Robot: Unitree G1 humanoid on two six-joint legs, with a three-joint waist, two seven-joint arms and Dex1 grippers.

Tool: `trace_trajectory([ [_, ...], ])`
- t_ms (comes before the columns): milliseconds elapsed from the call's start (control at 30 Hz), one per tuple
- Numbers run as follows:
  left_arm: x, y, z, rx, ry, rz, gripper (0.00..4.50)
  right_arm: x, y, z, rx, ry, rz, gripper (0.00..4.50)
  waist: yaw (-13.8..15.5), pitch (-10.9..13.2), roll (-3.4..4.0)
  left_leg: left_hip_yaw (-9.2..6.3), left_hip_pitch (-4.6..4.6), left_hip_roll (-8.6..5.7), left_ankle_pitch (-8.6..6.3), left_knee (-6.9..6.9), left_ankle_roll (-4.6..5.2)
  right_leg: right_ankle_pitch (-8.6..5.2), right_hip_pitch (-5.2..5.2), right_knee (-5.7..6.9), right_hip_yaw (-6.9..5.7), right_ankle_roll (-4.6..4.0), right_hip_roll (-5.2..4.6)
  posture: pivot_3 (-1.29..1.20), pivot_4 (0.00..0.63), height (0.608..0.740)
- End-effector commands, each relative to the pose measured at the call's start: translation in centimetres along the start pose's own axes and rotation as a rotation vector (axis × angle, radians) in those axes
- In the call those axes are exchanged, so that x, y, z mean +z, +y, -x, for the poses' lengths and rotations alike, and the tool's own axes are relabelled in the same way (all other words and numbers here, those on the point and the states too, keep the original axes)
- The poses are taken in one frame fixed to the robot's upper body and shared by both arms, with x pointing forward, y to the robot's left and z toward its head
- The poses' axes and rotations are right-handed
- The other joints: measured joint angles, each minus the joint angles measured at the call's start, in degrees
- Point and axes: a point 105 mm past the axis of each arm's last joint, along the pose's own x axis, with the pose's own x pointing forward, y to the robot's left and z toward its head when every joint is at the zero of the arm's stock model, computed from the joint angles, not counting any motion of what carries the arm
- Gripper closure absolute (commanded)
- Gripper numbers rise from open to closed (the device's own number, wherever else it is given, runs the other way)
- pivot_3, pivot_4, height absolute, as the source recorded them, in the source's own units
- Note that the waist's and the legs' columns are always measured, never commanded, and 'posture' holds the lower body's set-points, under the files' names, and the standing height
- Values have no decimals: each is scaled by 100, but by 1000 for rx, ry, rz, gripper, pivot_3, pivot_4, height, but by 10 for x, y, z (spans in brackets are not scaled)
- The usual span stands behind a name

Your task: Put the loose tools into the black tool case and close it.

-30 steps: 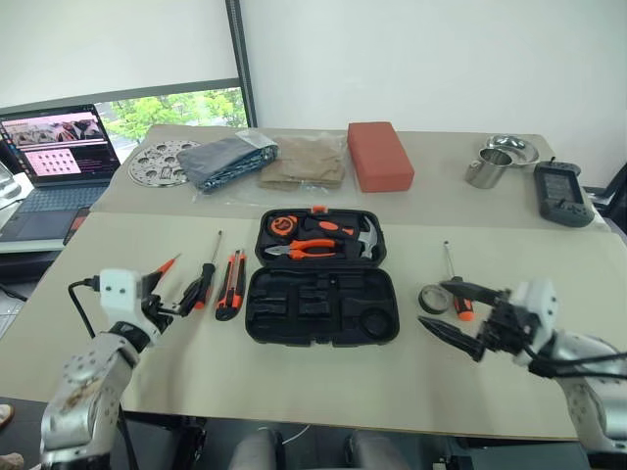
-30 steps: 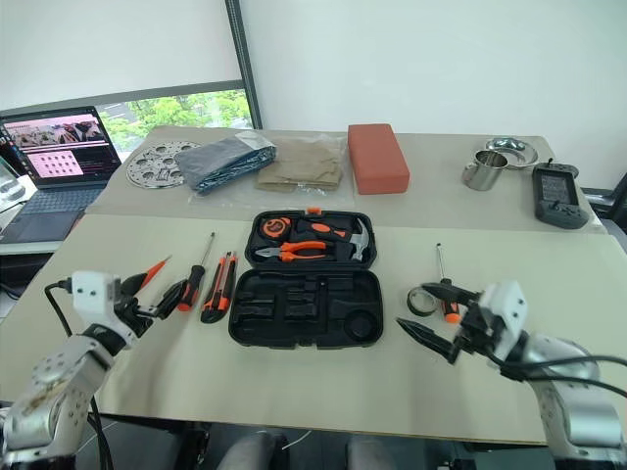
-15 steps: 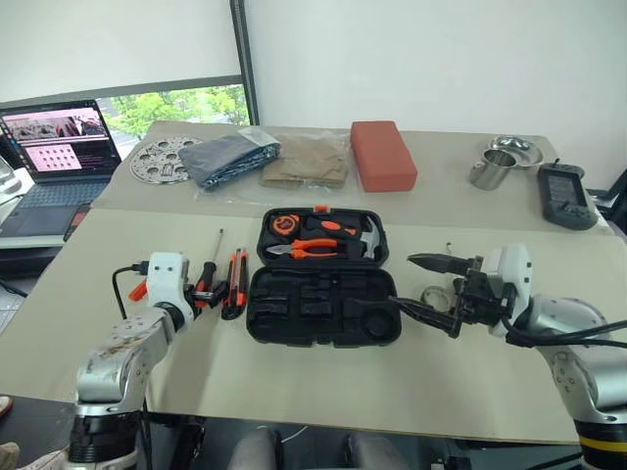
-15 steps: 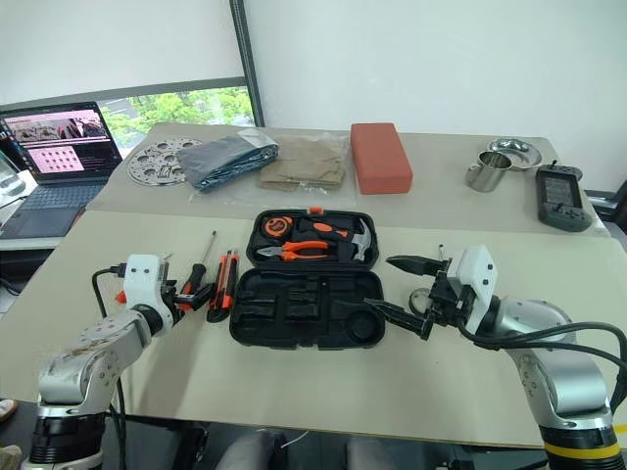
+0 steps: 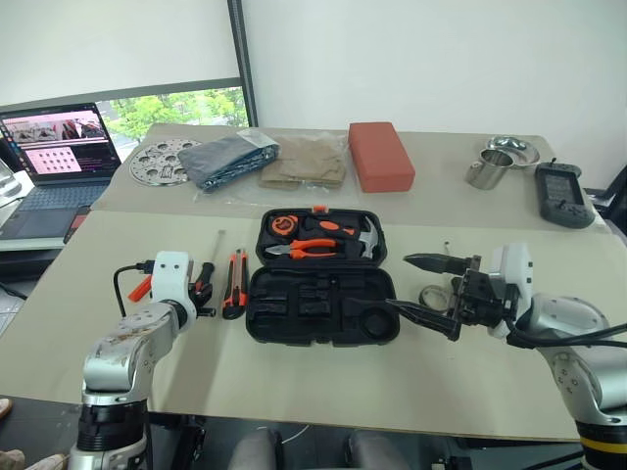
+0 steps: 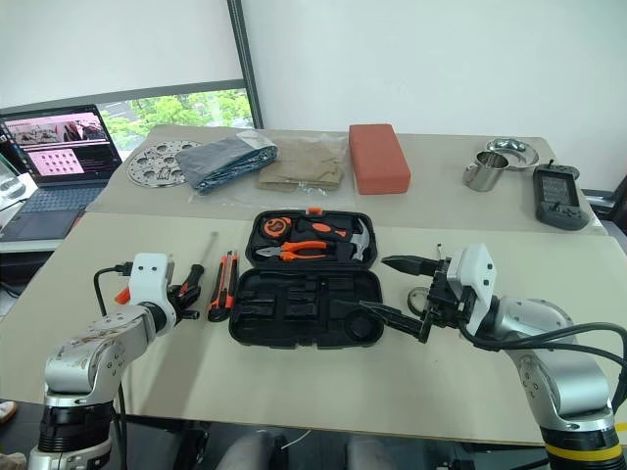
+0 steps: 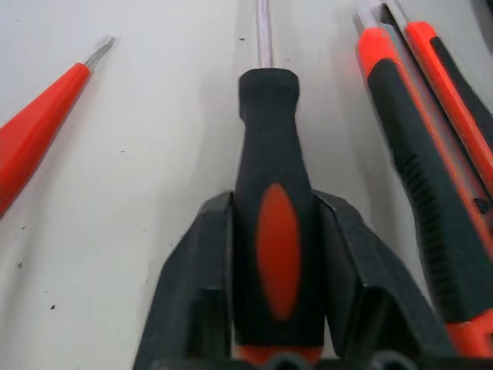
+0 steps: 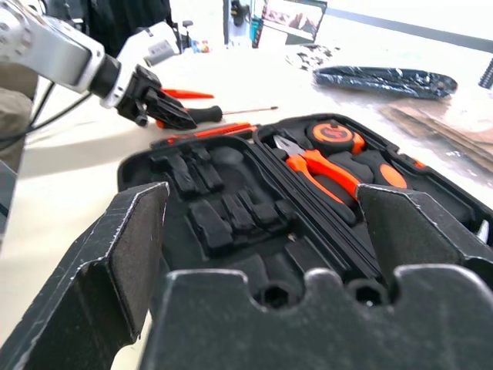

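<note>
Reaching down to the table, the left gripper (image 7: 273, 231) has its two black fingers (image 7: 196, 285) pressed on the sides of a screwdriver (image 7: 273, 200) with a black and orange handle. The screwdriver lies flat on the table (image 5: 294, 382), and its thin metal tip points away from the robot. The left arm is bent, and the gripper points forward and a bit down.

Just beside that screwdriver on one side lies a slim orange-handled tool (image 7: 38, 131). On the other side lies the black-and-orange utility knife (image 5: 234, 284), between the screwdriver and the black tool case (image 5: 323, 304).

The case sits open in the middle of the table. Its lid part holds orange pliers (image 5: 313, 248) and a small hammer (image 5: 364, 235). The near half has empty slots.

The right gripper (image 5: 424, 290) hangs in the air just by the right edge of the case. It points level, toward the left, and its jaws are wide apart with nothing in them. Behind it, the small dark tape roll (image 5: 432, 295) and the other screwdriver (image 5: 448, 249) lie on the table, partly hidden by the gripper.
</note>
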Motion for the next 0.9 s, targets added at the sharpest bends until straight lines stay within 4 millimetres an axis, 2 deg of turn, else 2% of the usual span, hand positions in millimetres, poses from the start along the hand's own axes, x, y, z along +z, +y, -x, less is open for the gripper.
trace_trajectory([
  [33, 7, 8, 4, 17, -31, 4, 3528, 17, 3, 0, 42, -58, 28, 0, -2, 0, 0, 0, 0, 0, 0, 0, 0, 0, 0, 0, 0, 0, 0, 0, 150, 740],
  [233, 35, 9, 11, -29, -166, 53, 3528, 20, 4, 3, 55, -86, 18, 0, 4, 0, 0, -1, -4, 1, 0, 0, 0, 0, -1, -2, -2, 0, 1, 0, 150, 740],
  [333, 63, 5, 16, -104, -299, -12, 3528, 20, 5, 6, 63, -93, 4, 0, 10, 4, -7, -1, -5, 1, 0, 1, 0, 0, -2, -2, -3, 0, 1, 0, 150, 740],
  [433, 79, 1, 19, -154, -373, -112, 3528, 25, 7, 6, 79, -127, -18, 0, 18, 3, -5, -1, -5, 0, 0, 1, 0, 1, -1, -4, -4, -1, 0, 0, 150, 740],
  [533, 97, -26, 28, -342, -455, -267, 3528, 35, 2, 10, 53, -177, -23, 0, 16, 4, -5, 0, -6, 0, 0, -1, 0, 1, -2, -7, -3, -2, 0, 0, 150, 740],
  [600, 97, -51, 39, -523, -485, -423, 3528, 33, -3, 21, 18, -165, -29, 0, 15, 3, -4, 1, -7, 0, 0, -3, 0, 1, -2, -9, -3, -2, 0, 0, 150, 740],
  [667, 90, -68, 44, -652, -476, -576, 3528, 29, -7, 33, -15, -146, -33, 0, 25, 1, -1, 2, -7, 0, 0, -8, 0, 1, -2, -14, -2, -3, -2, 0, 150, 740],
  [733, 83, -74, 44, -720, -461, -683, 3528, 26, -7, 40, -28, -131, -36, 0, 38, 1, 0, 3, -9, -2, 0, -10, 0, 1, -2, -18, -5, -3, -5, 0, 150, 740],
  [900, 70, -86, 29, -900, -402, -902, 3528, 14, -5, 70, -71, -39, -25, 0, 33, 2, 8, 4, -10, -1, 0, -16, 2, 2, -2, -22, -4, -4, 2, 0, 150, 740],
])
